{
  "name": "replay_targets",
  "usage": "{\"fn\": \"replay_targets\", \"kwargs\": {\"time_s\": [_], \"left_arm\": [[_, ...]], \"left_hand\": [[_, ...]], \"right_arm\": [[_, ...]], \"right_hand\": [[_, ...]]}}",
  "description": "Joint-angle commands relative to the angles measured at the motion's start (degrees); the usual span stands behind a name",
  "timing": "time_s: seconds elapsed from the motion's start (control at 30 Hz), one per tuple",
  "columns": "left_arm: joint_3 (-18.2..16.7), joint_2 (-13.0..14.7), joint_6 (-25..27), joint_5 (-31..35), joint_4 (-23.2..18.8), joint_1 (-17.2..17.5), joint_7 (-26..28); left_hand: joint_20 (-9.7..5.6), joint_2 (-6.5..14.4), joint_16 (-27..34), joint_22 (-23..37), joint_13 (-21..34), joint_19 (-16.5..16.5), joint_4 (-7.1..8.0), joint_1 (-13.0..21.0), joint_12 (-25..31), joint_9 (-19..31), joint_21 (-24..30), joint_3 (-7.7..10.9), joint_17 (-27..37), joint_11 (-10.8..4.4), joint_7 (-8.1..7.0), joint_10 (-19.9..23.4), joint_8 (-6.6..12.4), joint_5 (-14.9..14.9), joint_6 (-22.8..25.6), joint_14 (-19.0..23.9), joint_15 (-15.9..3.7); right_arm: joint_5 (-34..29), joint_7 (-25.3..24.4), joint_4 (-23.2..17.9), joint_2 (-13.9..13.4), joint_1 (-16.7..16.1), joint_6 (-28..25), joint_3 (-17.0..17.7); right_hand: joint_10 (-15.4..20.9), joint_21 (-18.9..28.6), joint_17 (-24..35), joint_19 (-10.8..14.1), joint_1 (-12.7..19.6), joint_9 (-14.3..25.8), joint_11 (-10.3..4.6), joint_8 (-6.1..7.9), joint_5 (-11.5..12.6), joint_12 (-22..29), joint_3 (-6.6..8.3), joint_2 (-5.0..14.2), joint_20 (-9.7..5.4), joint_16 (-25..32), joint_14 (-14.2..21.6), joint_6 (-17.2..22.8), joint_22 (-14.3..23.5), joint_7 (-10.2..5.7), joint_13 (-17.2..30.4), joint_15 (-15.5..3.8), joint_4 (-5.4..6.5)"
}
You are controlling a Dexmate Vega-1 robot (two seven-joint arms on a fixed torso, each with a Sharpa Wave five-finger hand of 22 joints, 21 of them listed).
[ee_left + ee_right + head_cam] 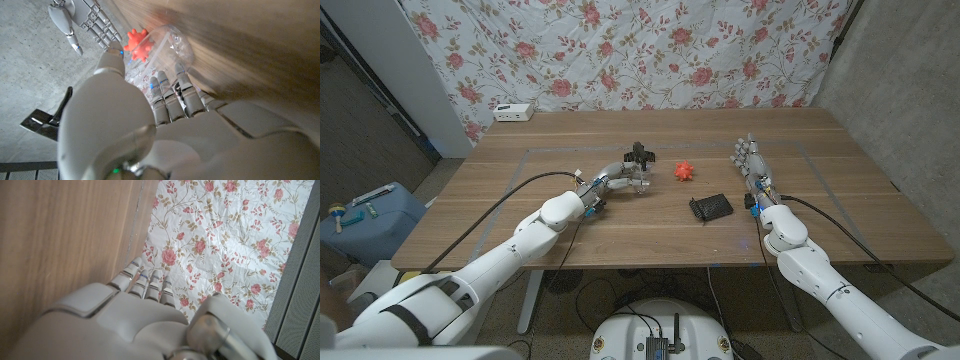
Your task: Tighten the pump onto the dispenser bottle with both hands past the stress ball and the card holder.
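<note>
Table (840, 215): wooden, carries everything.
Left hand (612, 182): open around the dispenser bottle (638, 180) mid-table, beside stress ball (683, 171).
Right hand (752, 163): fingers apart, holding nothing.
Card holder (711, 206): nearby.
Bottle: clear, probably light, slippery; grip body.
Pump (640, 153): black; twist its collar.

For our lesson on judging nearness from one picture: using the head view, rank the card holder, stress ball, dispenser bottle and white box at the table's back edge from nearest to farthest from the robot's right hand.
1. Card holder, black, just left of the right hand.
2. Stress ball, orange, mid-table.
3. Dispenser bottle, between the left hand's open fingers.
4. White box, far back left corner.
</note>
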Motion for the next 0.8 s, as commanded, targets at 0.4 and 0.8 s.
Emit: {"fn": "replay_targets", "kwargs": {"time_s": [0.4,0.8], "left_arm": [[-1.02,-2.31,-4.31,-0.08,2.93,0.43,3.90],[-1.88,-1.84,-4.42,0.48,0.98,1.59,6.41]], "left_hand": [[-6.46,2.06,0.63,-0.02,1.64,4.84,0.23,1.91,1.45,0.54,0.48,2.27,0.36,-0.25,0.67,4.47,1.25,-3.18,5.16,6.25,-6.75],[-6.83,2.43,0.39,-0.06,2.37,7.10,0.09,2.57,1.82,0.69,0.38,3.18,0.32,-0.10,1.17,6.29,1.69,-4.51,7.34,8.36,-6.66]], "right_arm": [[0.16,0.22,0.64,0.64,0.51,-0.36,-0.44],[-0.11,-0.50,-0.37,0.51,0.15,-1.03,-0.60]], "right_hand": [[0.20,0.34,0.11,-0.04,-0.42,0.16,-0.23,0.06,-0.11,-0.15,0.44,0.14,-2.88,-0.16,-0.01,0.18,0.24,-0.21,0.07,0.09,0.09],[0.31,0.36,0.13,-0.01,-0.52,0.16,-0.19,0.12,-0.14,-0.12,0.52,0.20,-2.76,-0.16,0.02,0.38,0.25,-0.26,0.07,0.13,0.14]]}}
